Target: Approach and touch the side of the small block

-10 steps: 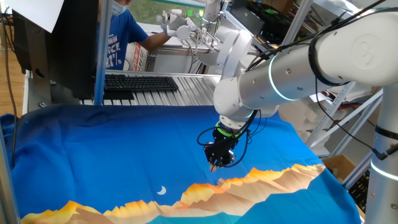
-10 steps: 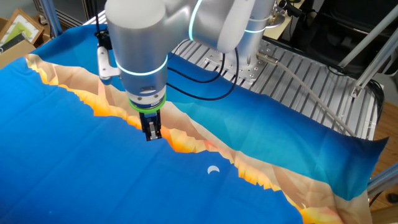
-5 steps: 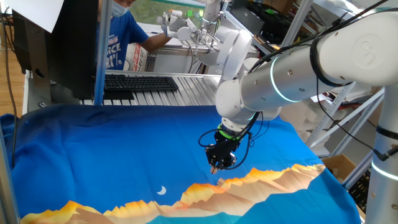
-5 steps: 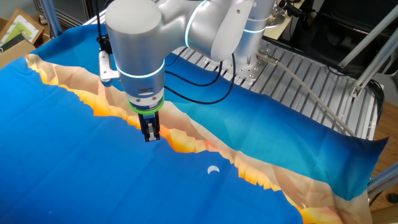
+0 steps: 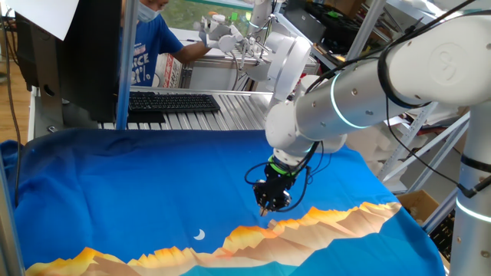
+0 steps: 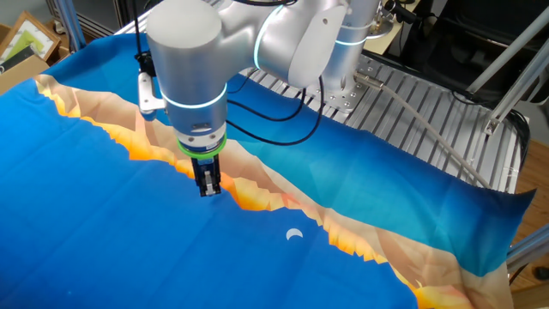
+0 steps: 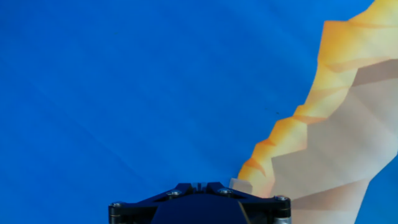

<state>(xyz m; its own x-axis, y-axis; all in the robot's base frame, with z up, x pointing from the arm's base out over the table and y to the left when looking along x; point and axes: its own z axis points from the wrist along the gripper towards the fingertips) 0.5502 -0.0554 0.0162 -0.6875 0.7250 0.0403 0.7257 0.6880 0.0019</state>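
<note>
The small block (image 7: pixel 242 185) is a pale cube. Only its top corner shows in the hand view, at the bottom edge just right of my gripper (image 7: pixel 199 185), on the orange-and-beige mountain print of the cloth. The block lies close beside the fingertips, and I cannot tell if they touch. The jaws stand together with nothing between them. In one fixed view my gripper (image 5: pixel 265 205) points down just above the cloth near the print's edge. In the other fixed view my gripper (image 6: pixel 208 189) hangs low over the cloth. I cannot make the block out in either fixed view.
A blue cloth (image 5: pixel 138 184) with an orange mountain band (image 6: pixel 257 196) and a white crescent (image 5: pixel 199 234) covers the table. A keyboard (image 5: pixel 173 101) and a person in a blue shirt (image 5: pixel 149 46) are behind the table. A ribbed metal plate (image 6: pixel 412 112) lies past the cloth's edge.
My gripper has shifted slightly, staying low over the cloth and shut. The person behind the table has also moved slightly.
</note>
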